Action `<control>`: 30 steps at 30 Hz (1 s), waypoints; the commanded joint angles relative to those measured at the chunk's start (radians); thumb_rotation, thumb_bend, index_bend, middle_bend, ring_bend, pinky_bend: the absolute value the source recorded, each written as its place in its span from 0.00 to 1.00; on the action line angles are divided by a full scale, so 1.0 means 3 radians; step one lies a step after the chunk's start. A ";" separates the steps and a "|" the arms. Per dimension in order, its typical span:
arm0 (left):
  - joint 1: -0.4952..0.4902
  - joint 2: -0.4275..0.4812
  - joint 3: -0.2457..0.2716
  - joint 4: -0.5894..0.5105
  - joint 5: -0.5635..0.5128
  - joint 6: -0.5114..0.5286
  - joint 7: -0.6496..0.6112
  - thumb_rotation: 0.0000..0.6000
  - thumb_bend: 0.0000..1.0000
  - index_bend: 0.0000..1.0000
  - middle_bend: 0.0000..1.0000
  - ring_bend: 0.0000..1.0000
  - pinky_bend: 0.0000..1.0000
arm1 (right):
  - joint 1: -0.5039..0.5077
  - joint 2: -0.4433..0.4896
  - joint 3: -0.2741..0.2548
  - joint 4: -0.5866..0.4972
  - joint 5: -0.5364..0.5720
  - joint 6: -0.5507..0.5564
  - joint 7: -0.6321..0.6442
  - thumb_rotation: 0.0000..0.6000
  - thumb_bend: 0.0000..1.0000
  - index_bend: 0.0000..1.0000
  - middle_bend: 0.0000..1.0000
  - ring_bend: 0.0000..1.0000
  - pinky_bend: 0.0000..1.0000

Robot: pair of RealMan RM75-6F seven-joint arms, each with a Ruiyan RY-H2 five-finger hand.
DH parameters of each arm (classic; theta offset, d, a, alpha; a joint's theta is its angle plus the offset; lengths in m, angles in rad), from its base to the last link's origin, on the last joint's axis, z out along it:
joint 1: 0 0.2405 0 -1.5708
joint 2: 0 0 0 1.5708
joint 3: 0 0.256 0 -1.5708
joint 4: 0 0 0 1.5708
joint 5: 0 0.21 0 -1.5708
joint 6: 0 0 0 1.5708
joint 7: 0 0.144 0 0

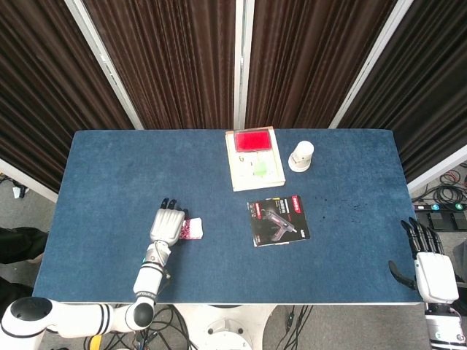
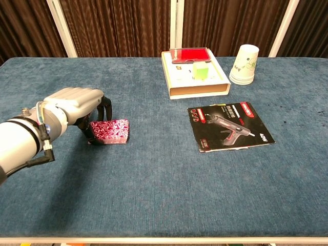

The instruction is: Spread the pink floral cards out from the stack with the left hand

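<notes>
The stack of pink floral cards [image 2: 111,131] lies on the blue table [image 2: 164,195], left of centre. My left hand [image 2: 72,105] covers the stack's left end, with fingers curled down behind it and the thumb in front, gripping it. From the head view the cards [image 1: 194,228] stick out to the right of the left hand [image 1: 167,226]. The part of the stack under the hand is hidden. My right hand [image 1: 434,270] hangs off the table's right edge, fingers apart and holding nothing.
A shallow cardboard box [image 2: 197,82] with a red item and a green block stands at the back centre. A stack of paper cups [image 2: 244,64] is to its right. A glue gun package [image 2: 230,127] lies flat right of centre.
</notes>
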 commanded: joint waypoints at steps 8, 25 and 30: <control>0.0050 0.0062 -0.0015 -0.0040 -0.0022 -0.0027 -0.0152 1.00 0.18 0.44 0.45 0.13 0.09 | 0.0001 -0.0001 0.0003 -0.0002 0.0008 -0.0005 -0.0009 1.00 0.23 0.00 0.00 0.00 0.00; 0.0075 0.0139 -0.0041 -0.0072 0.0010 -0.0143 -0.0444 1.00 0.18 0.45 0.46 0.13 0.09 | 0.0003 -0.0004 0.0005 -0.0018 0.0031 -0.0024 -0.0042 1.00 0.23 0.00 0.00 0.00 0.00; 0.0077 0.0147 -0.0040 -0.0079 0.0054 -0.0135 -0.0497 1.00 0.19 0.45 0.46 0.14 0.09 | 0.0002 -0.0005 0.0004 -0.0018 0.0032 -0.0024 -0.0044 1.00 0.23 0.00 0.00 0.00 0.00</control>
